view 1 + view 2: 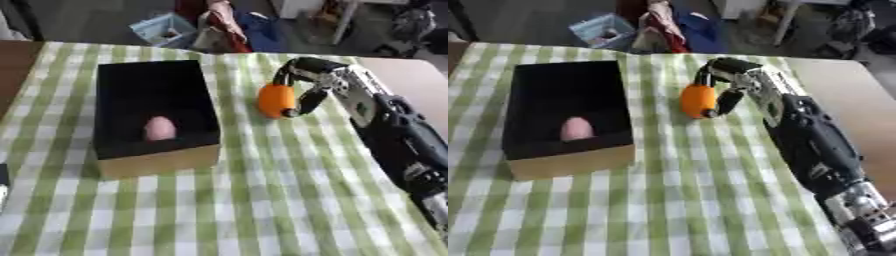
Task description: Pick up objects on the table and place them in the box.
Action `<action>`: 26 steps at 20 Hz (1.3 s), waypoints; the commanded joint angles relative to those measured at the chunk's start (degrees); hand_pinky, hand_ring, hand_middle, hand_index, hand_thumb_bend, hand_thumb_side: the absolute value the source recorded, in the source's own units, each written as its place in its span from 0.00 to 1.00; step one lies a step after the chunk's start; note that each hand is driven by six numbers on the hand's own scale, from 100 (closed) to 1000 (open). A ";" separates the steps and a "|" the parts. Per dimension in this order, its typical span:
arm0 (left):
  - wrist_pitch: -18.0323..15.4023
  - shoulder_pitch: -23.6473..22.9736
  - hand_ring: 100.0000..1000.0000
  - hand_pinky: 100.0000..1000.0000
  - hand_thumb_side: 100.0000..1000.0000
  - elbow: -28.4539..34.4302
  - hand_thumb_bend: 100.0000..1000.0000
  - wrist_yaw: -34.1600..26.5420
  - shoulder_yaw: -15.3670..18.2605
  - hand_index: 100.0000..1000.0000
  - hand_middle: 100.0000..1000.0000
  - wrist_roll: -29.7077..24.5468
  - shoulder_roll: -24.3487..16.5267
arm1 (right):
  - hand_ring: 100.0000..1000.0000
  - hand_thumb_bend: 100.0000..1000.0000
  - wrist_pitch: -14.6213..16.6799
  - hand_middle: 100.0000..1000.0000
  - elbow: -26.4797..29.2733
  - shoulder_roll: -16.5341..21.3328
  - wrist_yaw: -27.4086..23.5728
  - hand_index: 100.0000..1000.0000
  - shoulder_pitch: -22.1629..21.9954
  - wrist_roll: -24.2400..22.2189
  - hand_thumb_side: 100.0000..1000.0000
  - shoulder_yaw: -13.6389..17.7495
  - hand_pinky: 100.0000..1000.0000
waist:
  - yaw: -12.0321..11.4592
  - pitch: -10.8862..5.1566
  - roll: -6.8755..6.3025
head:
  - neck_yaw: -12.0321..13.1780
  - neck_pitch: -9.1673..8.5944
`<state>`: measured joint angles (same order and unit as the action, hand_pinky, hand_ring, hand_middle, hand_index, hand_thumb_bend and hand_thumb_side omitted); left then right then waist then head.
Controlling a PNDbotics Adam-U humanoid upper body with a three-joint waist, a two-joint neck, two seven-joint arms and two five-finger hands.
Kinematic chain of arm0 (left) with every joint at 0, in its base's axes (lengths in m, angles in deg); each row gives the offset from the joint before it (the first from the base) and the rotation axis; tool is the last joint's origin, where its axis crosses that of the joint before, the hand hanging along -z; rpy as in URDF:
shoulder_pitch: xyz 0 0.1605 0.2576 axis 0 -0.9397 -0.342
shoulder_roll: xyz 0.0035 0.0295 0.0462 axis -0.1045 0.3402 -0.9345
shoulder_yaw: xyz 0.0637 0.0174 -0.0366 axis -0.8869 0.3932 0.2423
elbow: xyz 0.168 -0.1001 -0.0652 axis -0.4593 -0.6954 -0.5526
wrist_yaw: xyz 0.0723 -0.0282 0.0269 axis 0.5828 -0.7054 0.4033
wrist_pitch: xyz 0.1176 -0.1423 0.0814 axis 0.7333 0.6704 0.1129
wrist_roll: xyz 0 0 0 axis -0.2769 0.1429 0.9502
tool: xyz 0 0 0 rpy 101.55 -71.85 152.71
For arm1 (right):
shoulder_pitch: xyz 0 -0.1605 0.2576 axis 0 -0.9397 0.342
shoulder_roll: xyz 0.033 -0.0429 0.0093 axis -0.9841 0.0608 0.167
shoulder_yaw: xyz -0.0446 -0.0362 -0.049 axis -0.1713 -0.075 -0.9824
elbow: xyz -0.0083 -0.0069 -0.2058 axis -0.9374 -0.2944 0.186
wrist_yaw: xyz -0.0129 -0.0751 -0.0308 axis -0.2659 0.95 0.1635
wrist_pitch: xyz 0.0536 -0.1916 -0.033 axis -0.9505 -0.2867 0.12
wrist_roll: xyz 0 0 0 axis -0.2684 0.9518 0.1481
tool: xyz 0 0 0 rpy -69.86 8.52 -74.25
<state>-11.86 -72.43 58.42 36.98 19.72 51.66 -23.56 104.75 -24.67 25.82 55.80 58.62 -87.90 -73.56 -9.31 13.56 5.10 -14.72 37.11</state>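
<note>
An orange rounded object [275, 100] sits to the right of the black box [114, 100], and my right hand [308, 80] has its fingers and thumb curled round it. The arm reaches in from the lower right. Whether the orange object rests on the cloth or hangs just above it cannot be told. Inside the box lies a pink egg-shaped object [160, 128], near its front wall. A bit of my left hand shows at the left edge of the left eye view.
A green and white checked cloth [262, 200] covers the table. The box has a tan front wall [157, 162]. Bare table shows at the far right [842, 95]. Beyond the far edge stand a blue bin [164, 29] and other clutter.
</note>
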 commanded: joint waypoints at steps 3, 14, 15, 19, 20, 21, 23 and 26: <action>-0.12 0.67 0.48 0.63 0.00 1.21 0.11 0.23 0.22 0.50 0.48 0.00 -0.91 | 0.58 0.29 0.03 0.54 0.20 0.63 1.54 0.41 0.66 4.21 0.00 0.66 0.69 | 0.16 -0.64 -0.30 | -0.07 -0.84; -0.07 0.33 0.48 0.63 0.00 1.03 0.10 0.19 0.39 0.50 0.48 0.14 -1.16 | 0.53 0.27 0.72 0.49 11.72 3.20 -5.60 0.34 2.25 11.42 0.00 -0.45 0.68 | 0.80 -1.63 0.15 | 0.51 -0.37; -0.06 0.27 0.48 0.63 0.00 0.99 0.10 0.17 0.40 0.50 0.48 0.16 -1.17 | 0.53 0.27 0.67 0.48 12.68 3.21 -6.21 0.34 2.67 11.51 0.00 -0.62 0.68 | 0.77 -1.76 0.21 | 0.57 -0.32; -0.09 0.15 0.48 0.63 0.00 0.92 0.10 0.13 0.28 0.50 0.48 0.07 -1.24 | 0.53 0.27 1.00 0.48 15.49 2.32 -8.13 0.34 4.64 11.09 0.01 -1.76 0.68 | 0.46 -2.13 0.24 | 0.54 -0.24; -0.10 0.13 0.48 0.63 0.00 0.91 0.10 0.11 0.26 0.50 0.48 0.05 -1.26 | 0.53 0.28 1.14 0.48 15.90 1.91 -8.40 0.34 5.15 10.81 0.01 -2.08 0.68 | 0.35 -2.21 0.21 | 0.47 -0.18; -0.11 0.11 0.48 0.63 0.00 0.90 0.10 0.07 0.20 0.50 0.47 0.01 -1.27 | 0.53 0.27 1.36 0.48 16.28 1.26 -8.67 0.34 5.80 10.45 0.01 -2.54 0.68 | 0.15 -2.30 0.17 | 0.34 -0.12; -0.15 0.12 0.48 0.63 0.00 0.90 0.10 -0.02 0.06 0.50 0.47 -0.12 -1.24 | 0.53 0.27 1.93 0.48 16.77 -0.30 -8.99 0.34 7.07 9.48 0.02 -3.64 0.68 | -0.22 -2.45 0.05 | 0.10 -0.06; -0.23 0.27 0.48 0.63 0.00 0.94 0.10 -0.14 -0.18 0.50 0.47 -0.35 -1.15 | 0.53 0.29 3.02 0.49 16.74 -2.64 -8.81 0.36 8.48 7.76 0.04 -5.36 0.68 | -0.96 -2.57 -0.16 | -0.46 -0.08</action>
<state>-11.92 -72.66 58.41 36.91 19.66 51.52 -23.56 107.38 -9.25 22.99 47.39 65.54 -79.53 -78.68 -10.40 12.16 5.30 -14.85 37.15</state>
